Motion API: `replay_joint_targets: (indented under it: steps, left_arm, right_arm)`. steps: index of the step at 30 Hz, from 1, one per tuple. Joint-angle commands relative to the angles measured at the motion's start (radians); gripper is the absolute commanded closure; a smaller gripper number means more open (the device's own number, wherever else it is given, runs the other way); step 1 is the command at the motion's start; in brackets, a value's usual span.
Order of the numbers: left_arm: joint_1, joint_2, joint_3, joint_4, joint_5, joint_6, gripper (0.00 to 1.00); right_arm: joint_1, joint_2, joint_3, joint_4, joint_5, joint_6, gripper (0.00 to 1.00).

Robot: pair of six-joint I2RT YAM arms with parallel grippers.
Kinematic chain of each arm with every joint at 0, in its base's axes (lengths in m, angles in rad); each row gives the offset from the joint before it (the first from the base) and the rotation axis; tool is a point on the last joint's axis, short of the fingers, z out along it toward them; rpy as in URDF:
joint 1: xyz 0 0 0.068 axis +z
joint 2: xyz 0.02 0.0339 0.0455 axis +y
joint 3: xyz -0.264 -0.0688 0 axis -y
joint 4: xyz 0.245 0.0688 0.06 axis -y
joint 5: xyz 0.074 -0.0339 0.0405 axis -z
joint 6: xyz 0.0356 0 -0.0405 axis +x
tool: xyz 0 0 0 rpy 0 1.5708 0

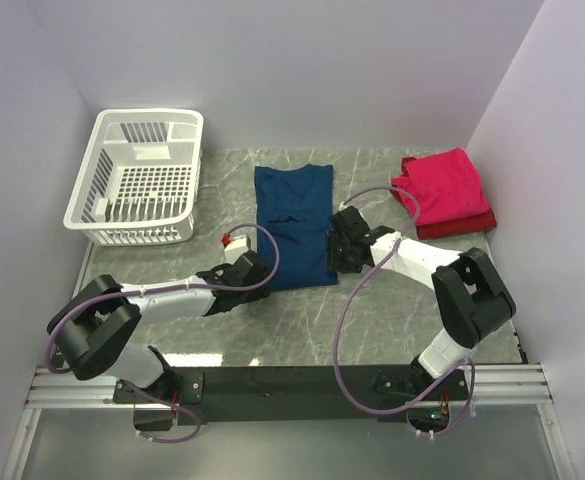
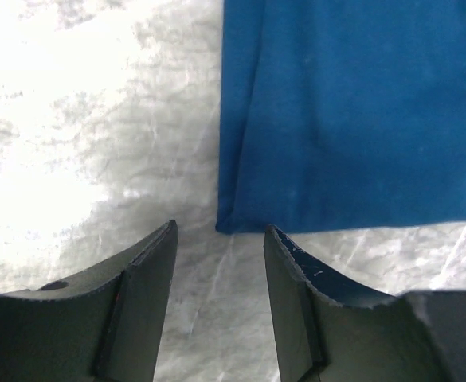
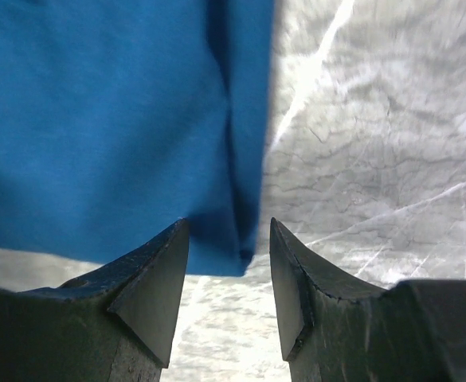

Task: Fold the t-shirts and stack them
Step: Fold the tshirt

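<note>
Looking from above, the blue shirt [image 1: 294, 225] lies folded into a long strip in the middle of the desk [image 1: 402, 320]. Its long axis runs from the near side to the far side, and the slightly wider end points to the back wall [image 1: 322, 70]. Only this view shows the pink-red shirt [image 1: 444, 185], which lies folded on a darker red shirt [image 1: 462, 224] at the far right corner. Only here too stands the white basket [image 1: 137, 180], at the far left. The fingers are hard to see from above.

The left wrist view gives what the top view does not. The left claw [image 2: 221, 231] stands partly wide with nothing between its fingers, and the shirt's near left corner is just ahead of the gap. In the right wrist view the right claw [image 3: 229, 227] is apart in the same way and holds nothing. The near right corner lies just in front of its gap, with a fold running along the cloth edge. Whether the tips touch the cloth I cannot tell.

The desk is grey, marble-patterned with pale veins, and plain pale walls close three sides.
</note>
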Motion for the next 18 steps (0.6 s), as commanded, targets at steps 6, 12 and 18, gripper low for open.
replay_joint_targets:
  steps: [6,12,18]
  left_arm:
    - [0.010,0.031,-0.023,0.069,0.009,-0.010,0.46]
    - [0.010,0.050,-0.028,0.092,0.031,-0.010,0.51]
    - [0.010,0.056,-0.040,0.098,0.035,-0.015,0.57]
  right_arm:
    - [0.011,0.037,-0.032,0.046,0.025,0.029,0.48]
    - [0.038,0.069,-0.049,0.021,0.067,0.045,0.48]
    - [0.084,0.057,-0.079,0.007,0.088,0.078,0.48]
